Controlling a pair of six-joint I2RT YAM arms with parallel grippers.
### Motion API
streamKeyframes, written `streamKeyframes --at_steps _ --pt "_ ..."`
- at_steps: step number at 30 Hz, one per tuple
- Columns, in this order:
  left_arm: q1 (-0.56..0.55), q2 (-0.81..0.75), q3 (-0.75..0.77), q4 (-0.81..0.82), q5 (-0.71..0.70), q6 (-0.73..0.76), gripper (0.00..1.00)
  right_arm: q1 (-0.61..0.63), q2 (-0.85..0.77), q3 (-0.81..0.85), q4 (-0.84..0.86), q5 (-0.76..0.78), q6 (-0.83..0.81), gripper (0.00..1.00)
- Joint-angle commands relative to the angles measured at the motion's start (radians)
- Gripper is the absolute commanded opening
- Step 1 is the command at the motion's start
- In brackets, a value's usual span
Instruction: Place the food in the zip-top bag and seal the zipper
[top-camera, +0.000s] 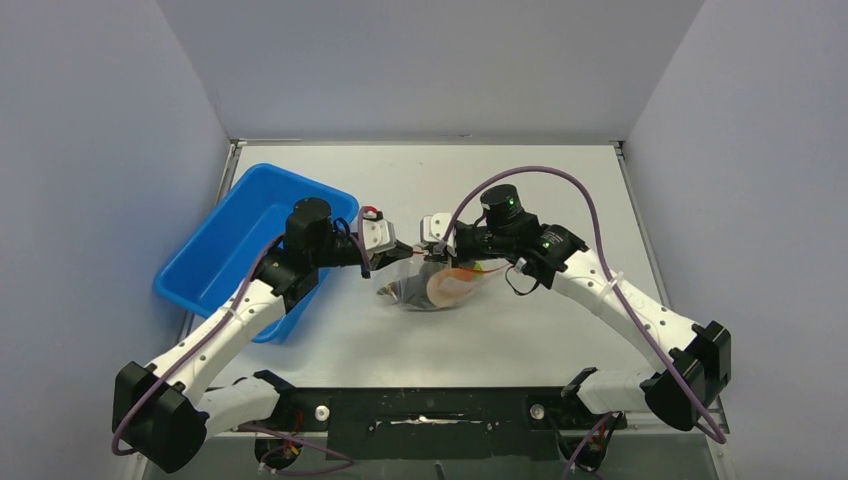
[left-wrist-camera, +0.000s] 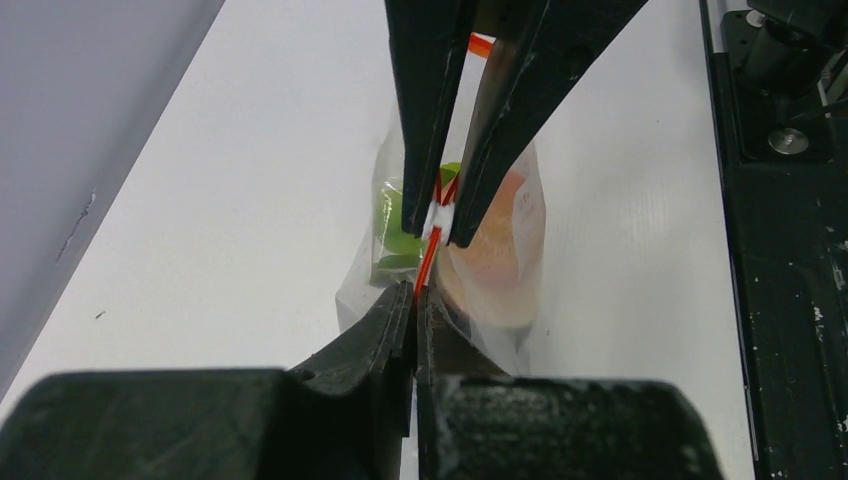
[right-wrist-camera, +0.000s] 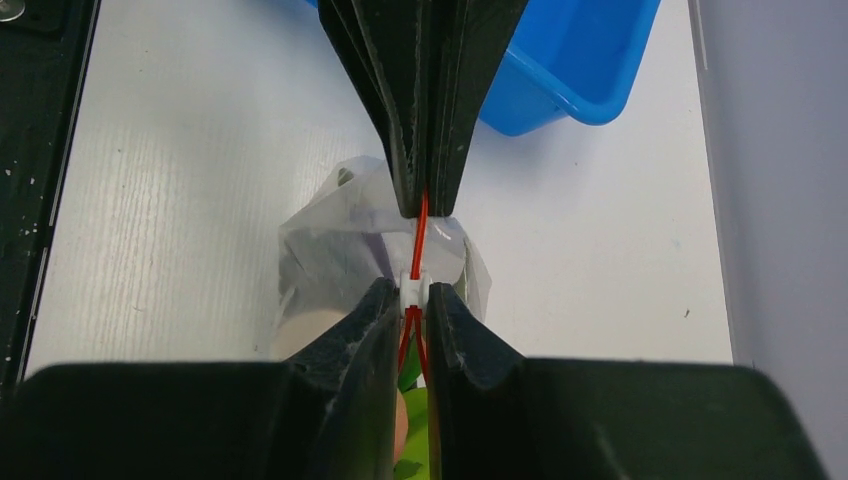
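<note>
Loading is complete: the food (left-wrist-camera: 495, 250) is inside the zip-top bag (right-wrist-camera: 320, 240), which stands near the blue tray (top-camera: 230, 240), on its right-arm side. The left gripper (left-wrist-camera: 415, 300) is clamped on the zipper (right-wrist-camera: 421, 230). The right gripper (right-wrist-camera: 413, 305) pinches the white slider (right-wrist-camera: 413, 290). Behind the slider the strip looks split, so sealing appears unfinished.

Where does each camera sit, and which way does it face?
Top external: high over the near edge, looking down on the table; left gripper and right gripper meet at the zip-top bag.
Left wrist: faces rightward along its own fingers, pinching the zipper.
Right wrist: faces leftward, own fingers on the white slider, blue tray beyond.
Both wrist views share zipper and slider.
</note>
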Motion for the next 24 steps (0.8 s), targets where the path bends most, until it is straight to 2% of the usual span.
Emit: streamKeyframes --at_steps 1,24 --pt "0.080 -0.054 0.048 -0.083 -0.016 0.050 0.00 -0.048 -0.046 0.034 -0.037 0.013 -0.024 0.00" --pt "0.219 -0.088 0.084 -0.213 0.035 0.137 0.00 -0.160 -0.087 0.032 -0.139 0.020 -0.065 0.00"
